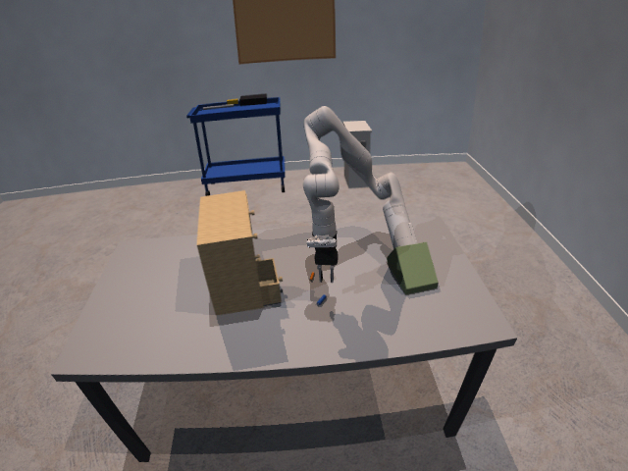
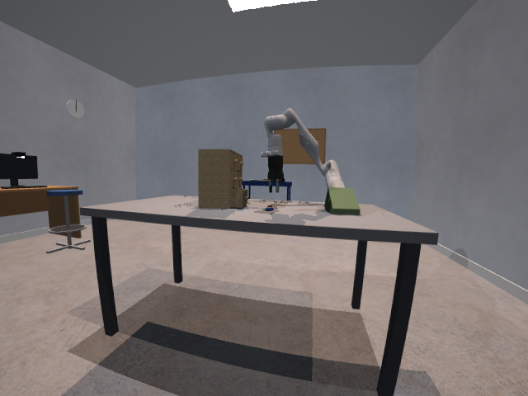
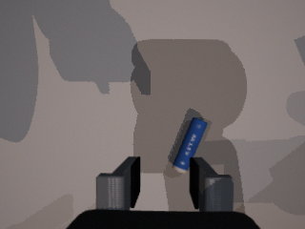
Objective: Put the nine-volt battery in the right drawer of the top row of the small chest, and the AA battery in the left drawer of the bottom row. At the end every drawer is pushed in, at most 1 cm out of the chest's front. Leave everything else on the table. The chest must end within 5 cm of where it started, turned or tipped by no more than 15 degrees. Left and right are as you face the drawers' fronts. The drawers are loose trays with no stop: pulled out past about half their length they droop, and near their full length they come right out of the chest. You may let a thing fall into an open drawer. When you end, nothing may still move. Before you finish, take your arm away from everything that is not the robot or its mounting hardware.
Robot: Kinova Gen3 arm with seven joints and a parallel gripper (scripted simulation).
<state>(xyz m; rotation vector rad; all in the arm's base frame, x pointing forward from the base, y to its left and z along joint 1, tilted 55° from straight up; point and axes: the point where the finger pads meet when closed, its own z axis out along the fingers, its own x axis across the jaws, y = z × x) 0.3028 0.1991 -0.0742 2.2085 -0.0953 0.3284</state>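
The blue AA battery (image 1: 321,299) (image 2: 269,209) (image 3: 191,144) lies on the grey table (image 1: 152,324) (image 2: 179,213). In the wrist view its lower end is close to my right finger. A small orange battery (image 1: 312,276) lies a little behind it. My gripper (image 1: 325,278) (image 2: 273,189) (image 3: 165,175) is open and empty. It points straight down and hangs a short way above the table, over the two batteries. The wooden chest (image 1: 228,248) (image 2: 217,177) stands to the left, with its bottom near drawer (image 1: 271,284) (image 2: 241,198) pulled partly out.
My arm's green wedge base (image 1: 413,267) (image 2: 342,201) sits on the table to the right. A blue cart (image 1: 236,141) stands on the floor behind the table. A desk and a stool (image 2: 66,213) are far left in the exterior view.
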